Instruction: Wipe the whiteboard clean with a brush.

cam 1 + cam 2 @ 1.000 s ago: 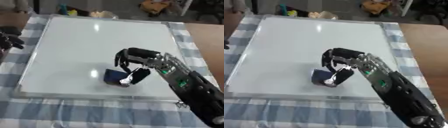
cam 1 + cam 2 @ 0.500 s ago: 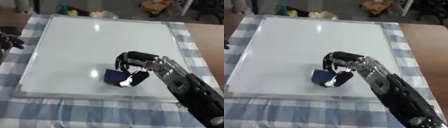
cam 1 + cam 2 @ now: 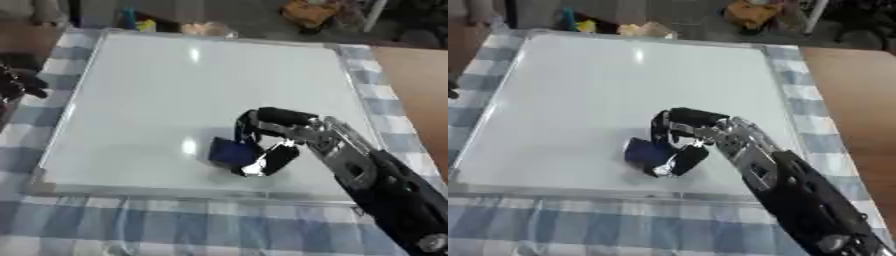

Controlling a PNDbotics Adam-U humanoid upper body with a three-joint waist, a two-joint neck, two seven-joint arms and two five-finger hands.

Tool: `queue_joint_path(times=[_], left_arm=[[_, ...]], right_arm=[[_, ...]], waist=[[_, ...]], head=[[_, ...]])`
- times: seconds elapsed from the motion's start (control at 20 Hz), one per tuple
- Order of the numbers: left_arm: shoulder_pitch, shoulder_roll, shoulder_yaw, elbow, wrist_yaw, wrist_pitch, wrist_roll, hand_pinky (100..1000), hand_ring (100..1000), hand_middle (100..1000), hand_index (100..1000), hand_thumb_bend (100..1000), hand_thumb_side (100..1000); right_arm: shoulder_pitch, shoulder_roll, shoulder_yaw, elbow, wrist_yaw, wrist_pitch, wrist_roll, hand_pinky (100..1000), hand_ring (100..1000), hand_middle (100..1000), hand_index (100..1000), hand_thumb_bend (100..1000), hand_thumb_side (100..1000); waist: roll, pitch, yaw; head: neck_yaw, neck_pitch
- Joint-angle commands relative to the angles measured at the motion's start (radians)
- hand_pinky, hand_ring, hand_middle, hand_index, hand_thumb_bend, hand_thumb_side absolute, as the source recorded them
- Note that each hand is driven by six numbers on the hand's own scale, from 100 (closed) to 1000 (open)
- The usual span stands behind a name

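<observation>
The fingers point(image 3: 262, 118) of the right hand point(image 3: 278, 135) are curled over a dark blue brush point(image 3: 231, 151), with the thumb closed against its near right side. The brush is pressed on the near middle of the whiteboard point(image 3: 175, 85); its long axis cannot be told. Bare white board lies open to the left, right and far side, the near frame edge being close. The board rests on a blue checked cloth point(image 3: 105, 225) over the surface. The left hand point(image 3: 19, 80) is seen at the left edge, fingers unclear. No writing can be read.
</observation>
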Motion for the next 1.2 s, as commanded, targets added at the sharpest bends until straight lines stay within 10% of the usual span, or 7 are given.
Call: queue_joint_path(times=[0.05,1.2], left_arm=[[-0.018,0.014,0.003,-0.014,0.007,-0.001,-0.002,556,573,621,729,676,969],[-0.017,0.014,0.004,-0.014,0.008,-0.001,-0.002,557,573,621,729,677,969]], right_arm=[[-0.009,-0.008,-0.008,0.006,0.012,-0.007,0.0,532,608,619,262,373,473],[-0.008,-0.016,-0.022,-0.026,0.004,-0.004,-0.026,535,624,643,282,416,521]], waist=[[0.006,-0.01,-0.001],[0.002,-0.014,-0.003]], head=[[-0.002,0.006],[-0.004,0.006]])
